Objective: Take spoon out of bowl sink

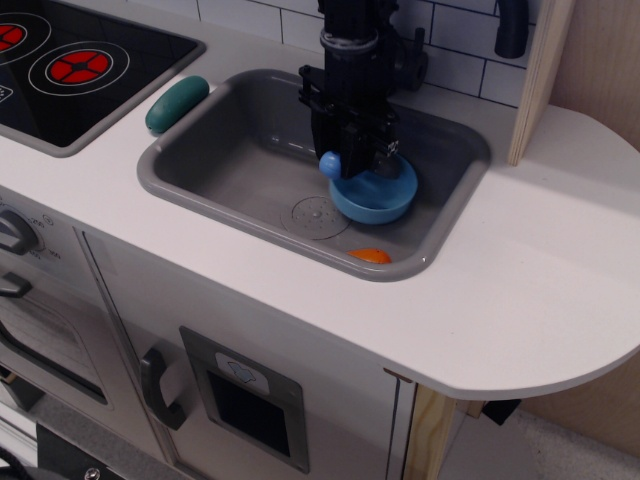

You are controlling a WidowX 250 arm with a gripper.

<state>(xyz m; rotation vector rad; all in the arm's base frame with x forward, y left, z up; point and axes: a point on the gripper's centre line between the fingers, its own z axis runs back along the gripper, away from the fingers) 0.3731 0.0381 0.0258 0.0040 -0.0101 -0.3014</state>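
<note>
The grey sink [190,165] is set in the white counter. The light-blue bowl [380,198] sits in the sink's right half, right of the round drain mark [314,215]. My black gripper [356,158] hangs straight down over the bowl's left rim with its jaws shut. It holds the spoon by the handle; the rounded light-blue handle end [331,164] sticks out to the left, just above the rim. The dark-grey scoop shows just right of the fingers, over the bowl.
A small orange piece [371,256] lies at the sink's front right corner. A teal oval object [177,103] rests on the counter at the sink's left edge. A black stove top [70,65] is at far left. A dark faucet [410,60] stands behind the sink.
</note>
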